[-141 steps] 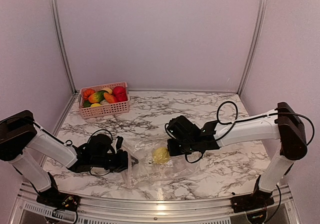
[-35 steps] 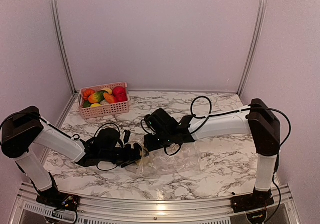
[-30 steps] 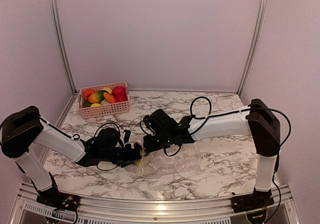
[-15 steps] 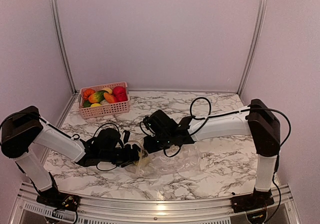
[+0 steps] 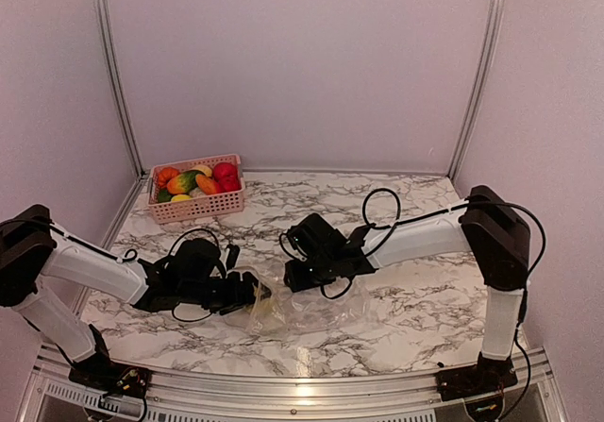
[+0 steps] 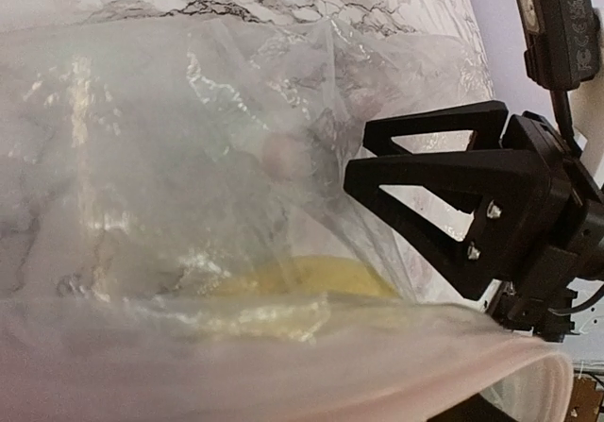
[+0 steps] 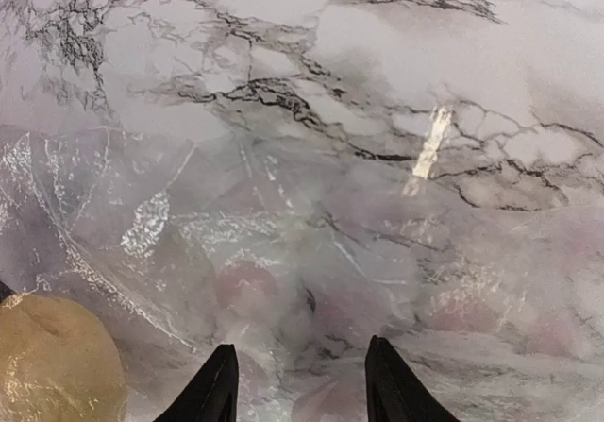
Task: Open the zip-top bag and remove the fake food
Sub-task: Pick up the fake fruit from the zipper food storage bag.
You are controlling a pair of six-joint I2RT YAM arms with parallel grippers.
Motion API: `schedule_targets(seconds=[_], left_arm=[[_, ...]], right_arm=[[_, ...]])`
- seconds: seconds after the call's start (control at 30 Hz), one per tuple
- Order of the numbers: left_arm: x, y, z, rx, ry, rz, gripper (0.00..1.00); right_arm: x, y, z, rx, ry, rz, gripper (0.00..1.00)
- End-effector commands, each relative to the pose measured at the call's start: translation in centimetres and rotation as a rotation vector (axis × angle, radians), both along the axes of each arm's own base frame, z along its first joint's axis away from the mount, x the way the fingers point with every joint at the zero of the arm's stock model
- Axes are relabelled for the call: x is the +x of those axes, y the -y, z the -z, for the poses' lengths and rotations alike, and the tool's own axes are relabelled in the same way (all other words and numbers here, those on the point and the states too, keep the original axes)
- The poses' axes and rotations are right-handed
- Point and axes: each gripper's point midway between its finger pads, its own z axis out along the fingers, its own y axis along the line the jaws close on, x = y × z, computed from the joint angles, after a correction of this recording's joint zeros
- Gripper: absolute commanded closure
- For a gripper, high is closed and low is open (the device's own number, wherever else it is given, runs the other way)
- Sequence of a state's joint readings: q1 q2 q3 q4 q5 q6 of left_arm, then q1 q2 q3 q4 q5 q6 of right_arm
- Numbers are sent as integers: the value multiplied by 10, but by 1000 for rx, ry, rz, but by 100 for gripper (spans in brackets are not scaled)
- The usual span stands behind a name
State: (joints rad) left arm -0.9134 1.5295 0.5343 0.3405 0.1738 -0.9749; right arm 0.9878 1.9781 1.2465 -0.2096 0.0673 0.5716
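Note:
The zip-top bag (image 5: 326, 307) lies crumpled on the marble table between the two arms. A yellow piece of fake food (image 5: 265, 306) sits inside it near its left end, seen through the plastic in the left wrist view (image 6: 321, 277) and the right wrist view (image 7: 52, 370). My left gripper (image 5: 253, 295) is at the bag's left end; bag plastic (image 6: 170, 158) covers its fingers. My right gripper (image 5: 300, 278) rests on top of the bag, its fingertips (image 7: 223, 384) apart with only flat plastic between them; it also shows in the left wrist view (image 6: 357, 155).
A pink slatted basket (image 5: 198, 208) holding several toy fruits stands at the back left of the table. Metal frame posts (image 5: 113, 73) rise along the pale walls at both back corners.
Over the last second my right gripper has shifted a little right and nearer on the bag. My left arm has drawn back slightly. The yellow food now lies closer to the bag's left end.

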Motion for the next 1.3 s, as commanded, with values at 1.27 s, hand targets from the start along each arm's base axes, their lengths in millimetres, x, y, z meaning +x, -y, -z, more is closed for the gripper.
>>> schedule_targets(seconds=[1.27], left_arm=[[-6, -30, 16, 214, 4, 4, 12]], right_arm=[[17, 38, 2, -58, 38, 98, 56]])
